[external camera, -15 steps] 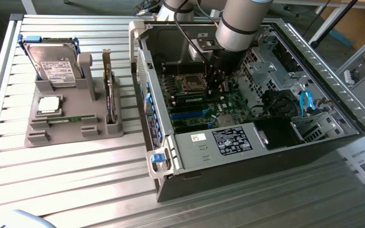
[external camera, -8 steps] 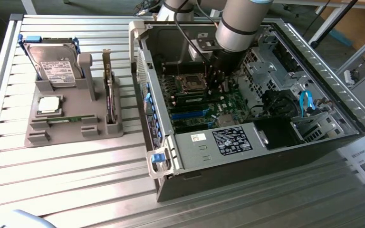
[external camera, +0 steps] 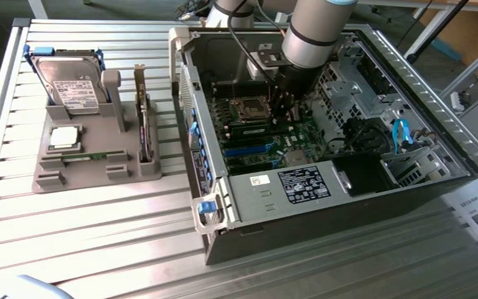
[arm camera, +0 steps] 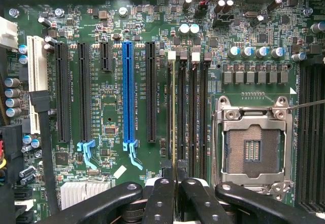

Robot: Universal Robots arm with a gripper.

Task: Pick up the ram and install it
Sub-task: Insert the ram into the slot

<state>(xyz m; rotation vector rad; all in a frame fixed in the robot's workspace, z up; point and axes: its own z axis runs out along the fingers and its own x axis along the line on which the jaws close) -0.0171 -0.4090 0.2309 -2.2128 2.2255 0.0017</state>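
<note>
The ram (arm camera: 173, 112) shows edge-on as a thin pale line running along the first memory slot, beside the open processor socket (arm camera: 252, 145). My gripper (arm camera: 174, 176) is shut on its near end, with the black fingertips (arm camera: 163, 183) pressed together around the board's edge. In the exterior view the gripper (external camera: 287, 117) reaches down inside the open computer case, just to that view's right of the green ram (external camera: 251, 131) lying along the slots below the socket. Whether the stick is fully seated I cannot tell.
Blue and black expansion slots (arm camera: 129, 97) lie beside the memory slots. The case walls (external camera: 191, 93), power supply (external camera: 305, 184) and blue cable (external camera: 401, 134) surround the arm. Outside, a grey holder (external camera: 89, 168) carries a hard drive (external camera: 71, 84), a silver processor chip (external camera: 65, 137), a dark card (external camera: 145, 134) and a thin green strip (external camera: 85, 157).
</note>
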